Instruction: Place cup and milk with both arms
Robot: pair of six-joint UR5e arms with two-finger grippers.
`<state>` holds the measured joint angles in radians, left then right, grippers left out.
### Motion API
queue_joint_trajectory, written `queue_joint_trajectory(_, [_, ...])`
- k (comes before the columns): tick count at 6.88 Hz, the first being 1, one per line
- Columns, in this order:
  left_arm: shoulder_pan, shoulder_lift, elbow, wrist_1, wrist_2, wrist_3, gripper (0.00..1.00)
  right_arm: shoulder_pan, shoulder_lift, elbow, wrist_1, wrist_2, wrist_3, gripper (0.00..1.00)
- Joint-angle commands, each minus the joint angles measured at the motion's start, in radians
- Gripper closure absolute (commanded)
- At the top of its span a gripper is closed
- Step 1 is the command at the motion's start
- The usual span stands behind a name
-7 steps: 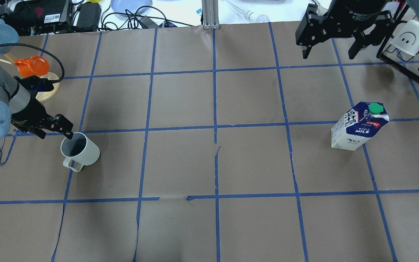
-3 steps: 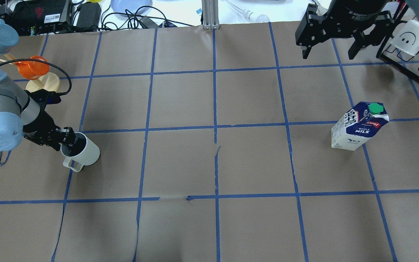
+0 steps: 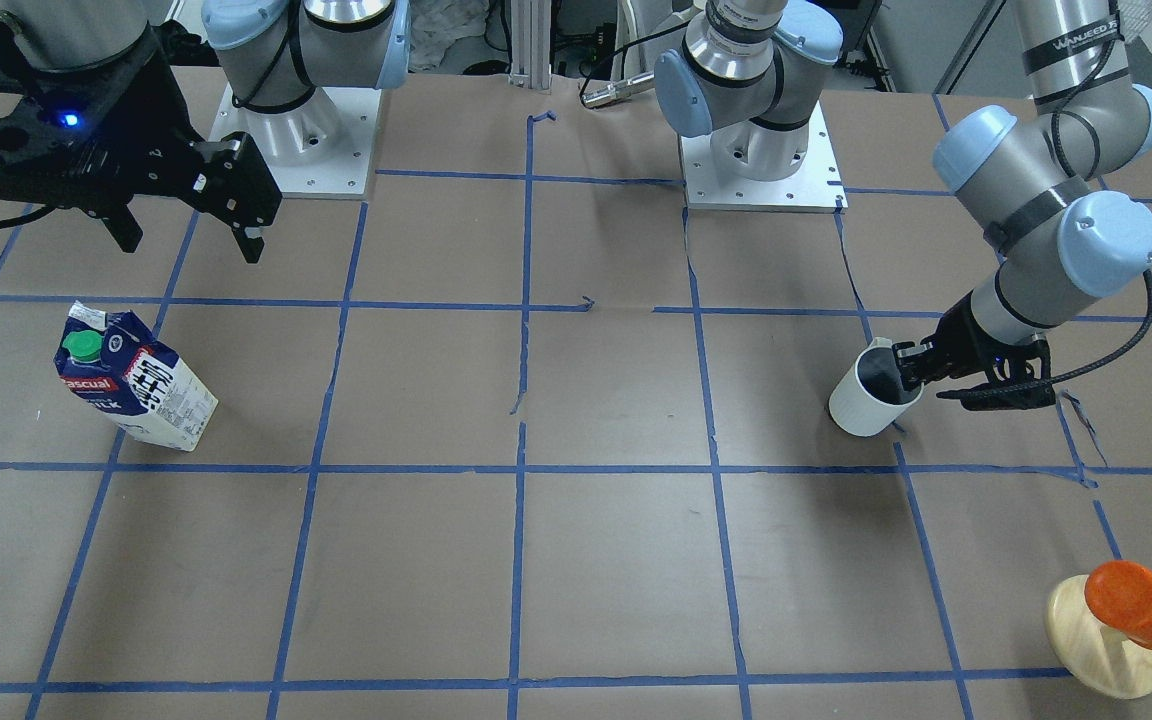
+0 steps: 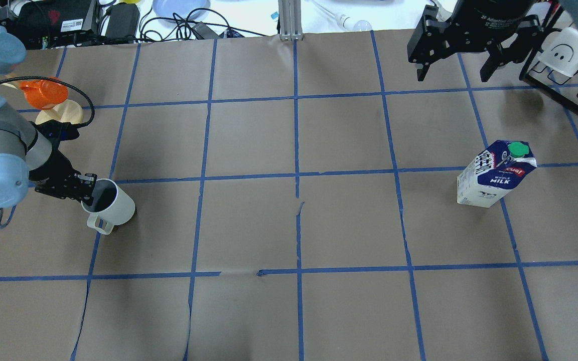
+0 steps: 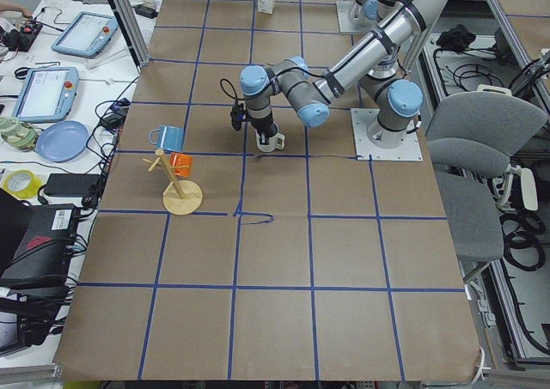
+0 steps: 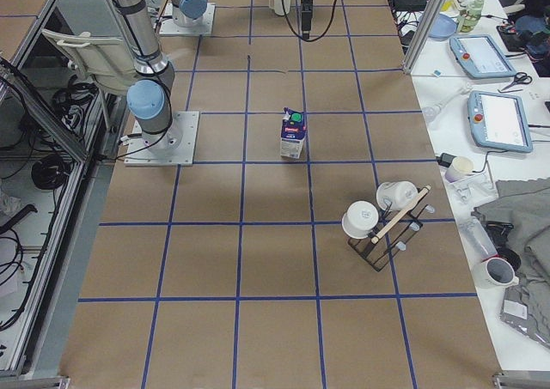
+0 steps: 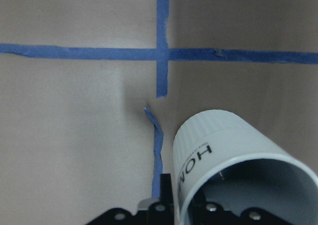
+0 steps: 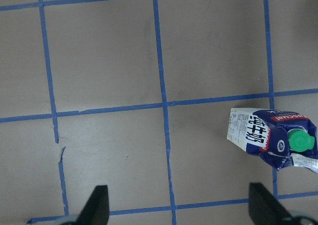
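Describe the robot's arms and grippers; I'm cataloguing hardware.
The left arm and right arm are silver-grey tubes with pale-blue joint caps. The left gripper and right gripper are black, two-fingered. A black cable loops by the left wrist; a blue light glows on the right gripper.

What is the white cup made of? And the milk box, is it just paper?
The cup looks like glazed ceramic, or maybe hard plastic. It is smooth and white with dark lettering and a thick, even rim, and I can't tell which for sure. The milk carton looks like coated cardboard, with a folded, creased top and flat printed sides. Its green cap looks like plastic.
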<state>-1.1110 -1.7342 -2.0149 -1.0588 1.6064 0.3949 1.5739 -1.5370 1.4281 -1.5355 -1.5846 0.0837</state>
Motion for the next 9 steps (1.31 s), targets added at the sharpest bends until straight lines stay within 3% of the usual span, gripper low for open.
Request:
queue_joint_trajectory(1, [-0.056,0.054,0.019,-0.033,-0.009,-0.12,1.0,0.0,-0.002,0.0,0.0,0.0,0.001,0.0])
queue_joint_trajectory(2, [-0.141,0.082,0.056,-0.077,0.03,-0.158,1.0,0.0,0.0,0.0,0.0,0.0,0.001,0.0])
queue_joint_trajectory(5, [-0.474,0.029,0.209,-0.138,0.023,-0.537,1.0,0.0,0.0,0.0,0.0,0.0,0.001,0.0])
queue_joint_trajectory(8, [-0.649,-0.03,0.307,-0.126,-0.023,-0.715,1.0,-0.002,0.0,0.0,0.0,0.0,0.001,0.0])
queue_joint_trajectory(9, [-0.659,-0.063,0.324,-0.097,-0.025,-0.734,1.0,0.0,0.0,0.0,0.0,0.0,0.001,0.0])
